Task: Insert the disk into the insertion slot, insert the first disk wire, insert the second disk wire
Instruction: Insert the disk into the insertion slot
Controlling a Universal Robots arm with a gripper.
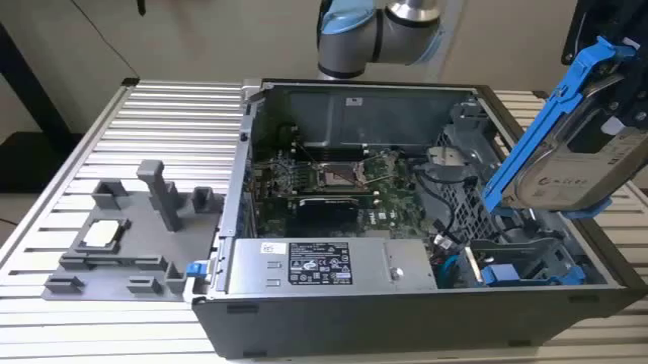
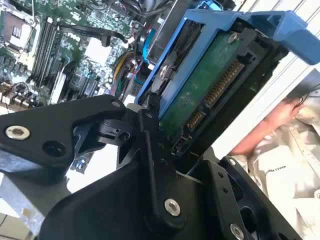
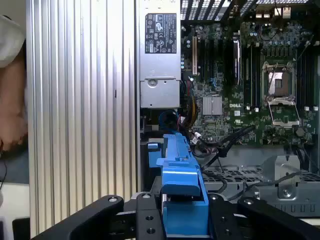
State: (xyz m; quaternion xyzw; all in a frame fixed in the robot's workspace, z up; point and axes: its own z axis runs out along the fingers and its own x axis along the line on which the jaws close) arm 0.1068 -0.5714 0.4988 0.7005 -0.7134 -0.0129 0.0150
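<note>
The ribbed aluminium table (image 1: 172, 114) runs past the edges of the exterior view, its long parallel grooves bare metal. On it stands the open computer case (image 1: 405, 322), a dark steel box with its side panel off. Its corner toward the exterior view's right is cut by the picture's edge. Inside lie a green motherboard (image 1: 380, 193) with a square socket and, nearer the camera, a silver sheet-metal power supply (image 1: 314, 265) bearing a dark label. The grey metal drive bay (image 1: 526, 250) at the case's right end is partly hidden behind the raised disk. The blue plastic pieces (image 1: 506, 273) in it are too crowded among cables to sort out. The arm (image 1: 369, 30) shows as a rounded grey joint with a pale blue cap, cropped at the top. To the exterior view's left sits a matte grey moulded fixture (image 1: 121, 243) with upright posts.

The disk (image 1: 572, 171) hangs tilted above the case's right end, not in the bay. It has a silver-grey face and a pale label, in a bright blue carrier (image 1: 536, 125), and one side leaves the picture. In the second wrist view its underside is a green circuit board with a row of gold connector pins (image 2: 220, 87). The gripper (image 3: 182, 215), black and bolted, is clamped on the disk's carrier, with fingers (image 3: 145, 222) against either side. A person's pale sleeve (image 2: 287, 170) is cut off at the second wrist view's edge.
</note>
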